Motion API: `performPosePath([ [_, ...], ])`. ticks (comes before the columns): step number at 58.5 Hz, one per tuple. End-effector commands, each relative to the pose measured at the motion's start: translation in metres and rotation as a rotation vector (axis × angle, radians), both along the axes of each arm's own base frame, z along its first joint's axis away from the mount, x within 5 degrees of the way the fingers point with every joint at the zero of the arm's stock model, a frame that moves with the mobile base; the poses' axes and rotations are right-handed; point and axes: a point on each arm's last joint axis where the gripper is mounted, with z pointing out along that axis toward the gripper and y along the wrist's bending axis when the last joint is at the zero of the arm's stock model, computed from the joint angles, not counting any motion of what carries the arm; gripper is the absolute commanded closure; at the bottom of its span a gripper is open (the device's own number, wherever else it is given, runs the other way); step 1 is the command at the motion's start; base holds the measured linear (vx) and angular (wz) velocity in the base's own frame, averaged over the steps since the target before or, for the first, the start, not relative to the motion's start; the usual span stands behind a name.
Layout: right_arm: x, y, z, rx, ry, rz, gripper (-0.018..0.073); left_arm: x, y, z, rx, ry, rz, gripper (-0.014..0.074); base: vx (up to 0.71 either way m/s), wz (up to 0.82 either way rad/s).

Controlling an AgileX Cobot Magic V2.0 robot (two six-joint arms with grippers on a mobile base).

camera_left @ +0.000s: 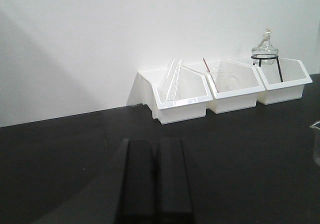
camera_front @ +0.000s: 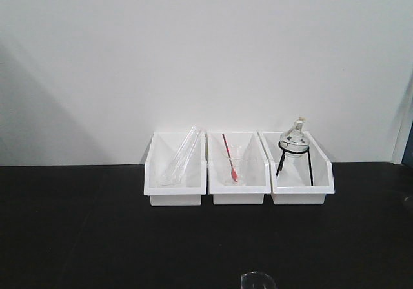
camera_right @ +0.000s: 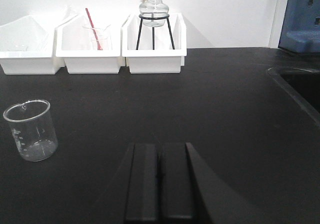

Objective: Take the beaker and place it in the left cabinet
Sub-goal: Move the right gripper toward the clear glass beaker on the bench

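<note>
The beaker [camera_right: 30,130], clear glass with white graduation marks, stands upright and empty on the black table, ahead and to the left of my right gripper [camera_right: 160,146]. Its rim shows at the bottom edge of the front view [camera_front: 258,280], and a sliver of it shows at the right edge of the left wrist view [camera_left: 316,143]. My right gripper is shut and empty, apart from the beaker. My left gripper [camera_left: 155,143] is shut and empty over the bare table. The left cabinet is the leftmost white bin.
Three white bins stand against the back wall: long clear tubes [camera_front: 181,157], a clear cup with a red rod [camera_front: 232,163], a glass flask on a black tripod [camera_front: 295,139]. A sunken basin edge [camera_right: 295,86] and a blue object [camera_right: 302,19] lie at the right.
</note>
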Motion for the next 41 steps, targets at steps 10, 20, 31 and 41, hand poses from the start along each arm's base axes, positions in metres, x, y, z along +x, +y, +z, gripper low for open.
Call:
performPosePath([
  [10,0.0,0.0,0.006,-0.021,-0.092,0.005,0.0568,-0.001,0.0,0.003,-0.034,-0.081,-0.002,0.0595,0.0,0.0],
  [20,0.0,0.0,0.007,-0.021,-0.096,0.005,0.0568,-0.001,0.0,0.003,-0.034,-0.081,-0.002,0.0595,0.0,0.0],
  [31,0.0,0.001,0.012,-0.009,-0.155,0.013,0.0568,-0.001,0.0,0.003,-0.034,-0.081,-0.002,0.0595,0.0,0.0],
  [41,-0.003,0.003,0.038,0.009,-0.362,0.034,0.0568,-0.001,0.0,0.003,-0.034,-0.081,-0.002,0.0595,0.0,0.0],
])
